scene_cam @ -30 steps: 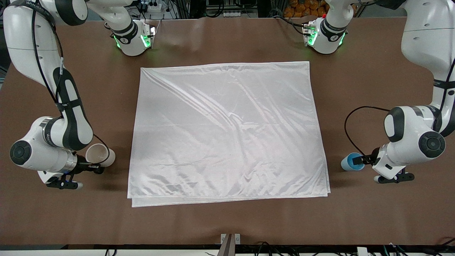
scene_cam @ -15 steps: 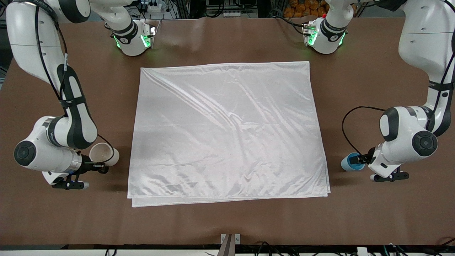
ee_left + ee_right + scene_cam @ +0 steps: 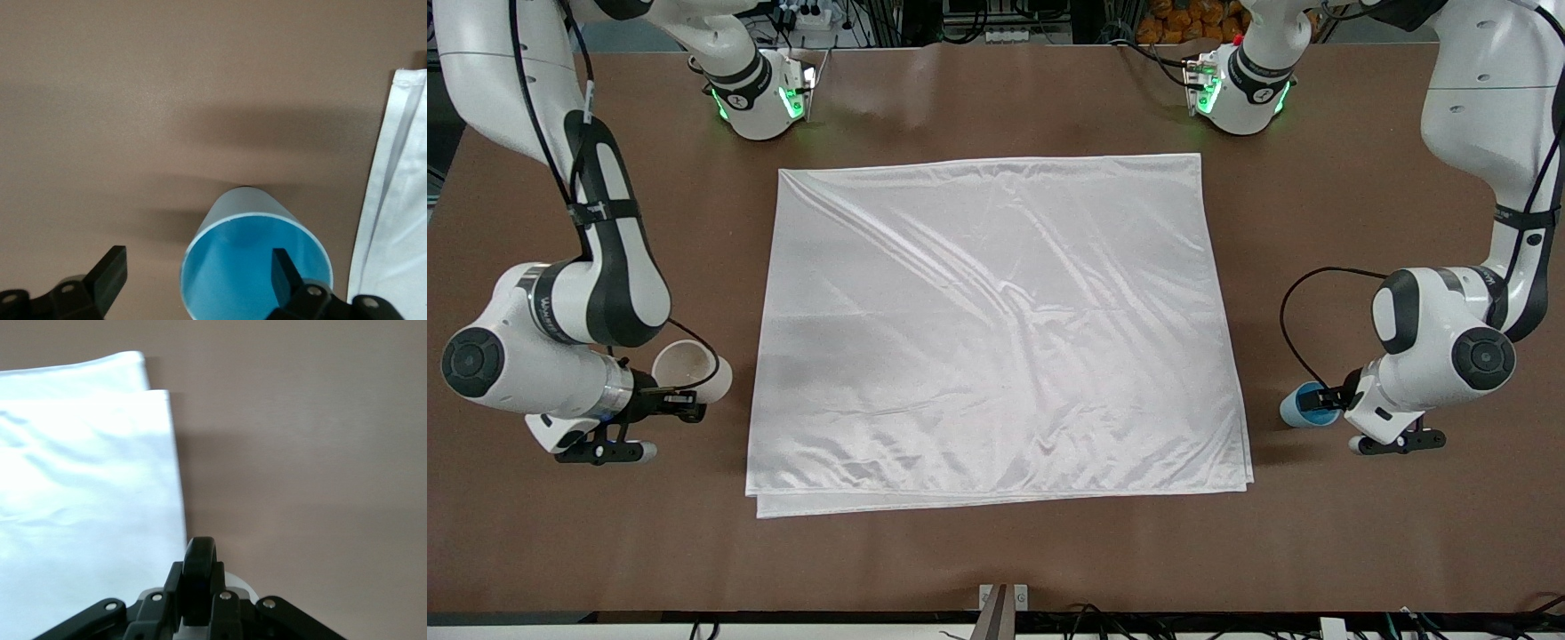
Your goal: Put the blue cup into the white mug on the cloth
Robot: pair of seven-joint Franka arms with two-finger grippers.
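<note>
A wrinkled, glossy white cloth (image 3: 996, 329) fills the frame's centre. At lower left, the right gripper (image 3: 680, 402) clamps the tilted off-white mug (image 3: 692, 371). At lower right, the left gripper (image 3: 1327, 400) straddles the tapered blue cup (image 3: 1302, 405), fingers spread.

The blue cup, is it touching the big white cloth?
Apart. The front view shows bare brown table between the blue cup and the cloth edge.
</note>
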